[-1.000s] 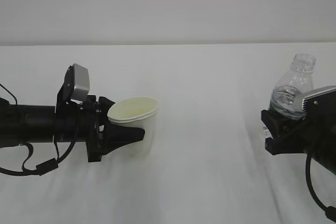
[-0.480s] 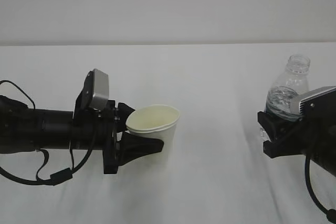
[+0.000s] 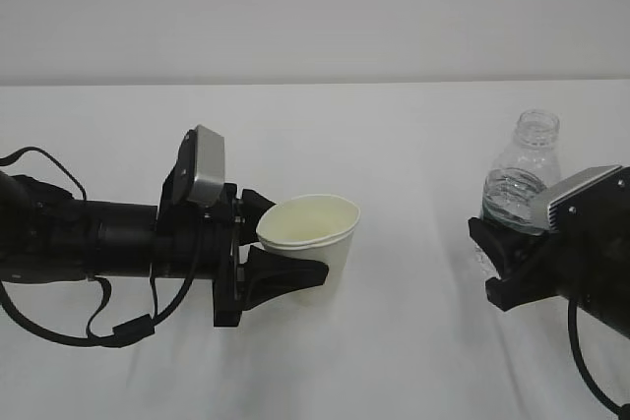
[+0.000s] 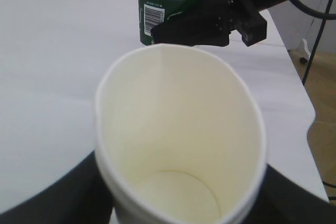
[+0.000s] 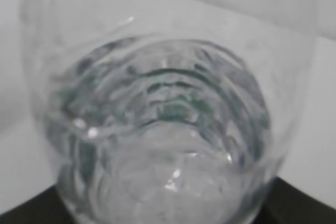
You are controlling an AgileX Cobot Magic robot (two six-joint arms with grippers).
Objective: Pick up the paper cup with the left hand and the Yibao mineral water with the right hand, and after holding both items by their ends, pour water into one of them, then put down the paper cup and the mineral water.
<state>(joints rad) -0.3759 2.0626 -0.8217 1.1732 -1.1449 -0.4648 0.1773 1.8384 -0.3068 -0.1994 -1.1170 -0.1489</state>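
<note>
My left gripper (image 3: 285,258) is shut on the white paper cup (image 3: 313,243) and holds it tilted, rim squeezed oval, just above the table. The left wrist view looks into the cup's empty cream inside (image 4: 178,145), with black fingers (image 4: 58,198) on both sides. My right gripper (image 3: 497,263) is shut on the lower part of the Yibao mineral water (image 3: 517,184), a clear capless bottle standing upright. Its green label (image 4: 157,17) shows in the left wrist view beyond the cup. The right wrist view is filled by the bottle's ribbed body (image 5: 157,129).
A white table (image 3: 413,145) spreads under both arms, with a pale wall behind. The table's right edge (image 4: 307,114) and the floor beyond it show in the left wrist view.
My left gripper has moved right with the cup, toward the middle. My right gripper has moved left and slightly down with the bottle. The gap between them has narrowed.
</note>
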